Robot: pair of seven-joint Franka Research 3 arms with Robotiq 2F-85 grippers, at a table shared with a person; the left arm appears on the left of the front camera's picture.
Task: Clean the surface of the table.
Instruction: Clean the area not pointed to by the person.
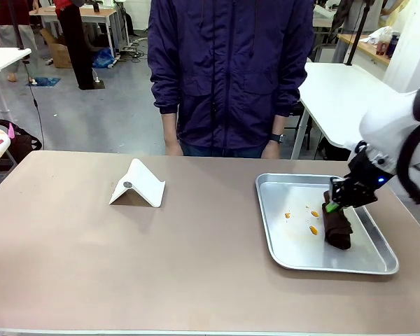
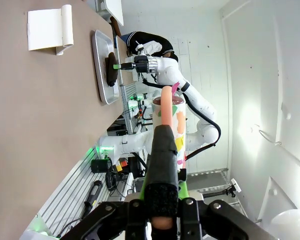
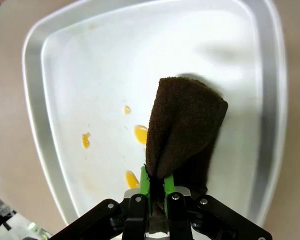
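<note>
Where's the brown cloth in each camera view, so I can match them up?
Front: cloth at right, in the tray, pinched by the right gripper.
Left wrist: upper left, far off, on the tray.
Right wrist: centre, rising from the fingers.
Shared landmark: the tray.

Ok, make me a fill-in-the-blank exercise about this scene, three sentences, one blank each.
The right gripper is shut on a brown ____.
The orange spills lie inside the metal ____.
The white folded stand rests on the brownish-tan ____.
Missing: cloth; tray; table.
</note>
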